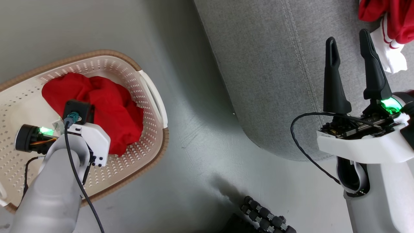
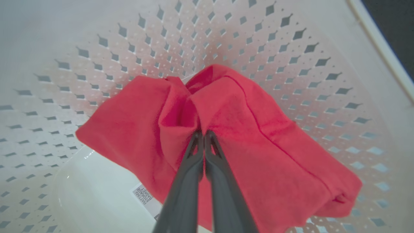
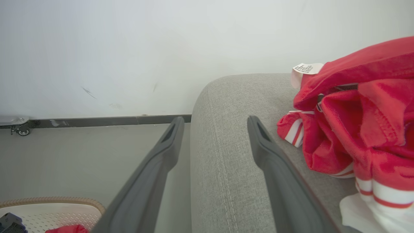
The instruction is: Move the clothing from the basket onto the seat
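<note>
The cream basket (image 1: 152,97) stands on the floor at the left, with a plain red garment (image 1: 106,106) bunched inside it. My left wrist (image 1: 87,136) hangs over that garment. In the left wrist view my left gripper (image 2: 203,133) is shut, its tips pinching a raised fold of the red garment (image 2: 252,129) above the basket's perforated wall (image 2: 291,48). At the right my right gripper (image 1: 348,38) stands open and empty over the grey seat (image 1: 275,81). A red garment with white stripes (image 1: 388,19) lies on the seat just right of it. The right wrist view shows the open right gripper (image 3: 216,119), the seat (image 3: 226,155) and the striped garment (image 3: 355,113).
Grey floor (image 1: 200,145) separates the basket from the seat's rounded corner. My base's dark rollers (image 1: 265,216) show at the bottom. A paper label (image 2: 144,197) lies on the basket's bottom. Beyond the seat are a white wall (image 3: 129,48), a dark skirting strip (image 3: 113,121) and a small caster (image 3: 19,129).
</note>
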{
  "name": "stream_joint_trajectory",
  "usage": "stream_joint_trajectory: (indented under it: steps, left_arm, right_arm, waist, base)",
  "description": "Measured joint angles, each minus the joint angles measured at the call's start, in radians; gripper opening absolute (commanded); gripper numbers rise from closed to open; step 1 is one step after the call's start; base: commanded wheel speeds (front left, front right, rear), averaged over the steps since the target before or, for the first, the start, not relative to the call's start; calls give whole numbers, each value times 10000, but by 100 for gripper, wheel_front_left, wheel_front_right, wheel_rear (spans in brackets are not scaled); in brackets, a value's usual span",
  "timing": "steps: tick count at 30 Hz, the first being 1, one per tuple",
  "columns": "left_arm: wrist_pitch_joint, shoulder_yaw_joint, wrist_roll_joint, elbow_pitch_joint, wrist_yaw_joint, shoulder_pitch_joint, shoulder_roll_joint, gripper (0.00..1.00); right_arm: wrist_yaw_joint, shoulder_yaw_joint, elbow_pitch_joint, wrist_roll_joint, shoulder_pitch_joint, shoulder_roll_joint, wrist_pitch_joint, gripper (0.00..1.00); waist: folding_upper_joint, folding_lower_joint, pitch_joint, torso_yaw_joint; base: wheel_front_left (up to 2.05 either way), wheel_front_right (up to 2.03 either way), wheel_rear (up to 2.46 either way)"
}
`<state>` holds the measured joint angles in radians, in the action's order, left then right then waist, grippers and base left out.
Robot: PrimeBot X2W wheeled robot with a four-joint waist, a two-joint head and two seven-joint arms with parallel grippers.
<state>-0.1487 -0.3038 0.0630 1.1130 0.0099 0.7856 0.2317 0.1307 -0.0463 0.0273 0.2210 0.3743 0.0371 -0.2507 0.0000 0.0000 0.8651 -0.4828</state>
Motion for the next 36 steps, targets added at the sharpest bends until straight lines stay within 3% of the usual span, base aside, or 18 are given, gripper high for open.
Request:
stream_joint_trajectory:
  steps: [5, 24, 36]
  left_arm:
    - [-477, 90, 67, -144, 178, -3, -219, 0]
    - [-980, -104, 67, -1273, 180, -486, -487, 0]
    - [-982, 280, 412, -3881, 303, -978, -662, 0]
  right_arm:
    - [0, 10, -6, -12, 6, 0, -2, 100]
    - [0, 430, -247, -470, 0, 6, -2, 100]
    - [0, 673, -244, -892, -2, 12, -2, 100]
  waist:
    - [0, 0, -107, 170]
    - [0, 0, -906, 1078]
    - [0, 0, -1466, 1639]
  base:
    - [0, 0, 0]
    - [0, 0, 0]
    - [0, 0, 0]
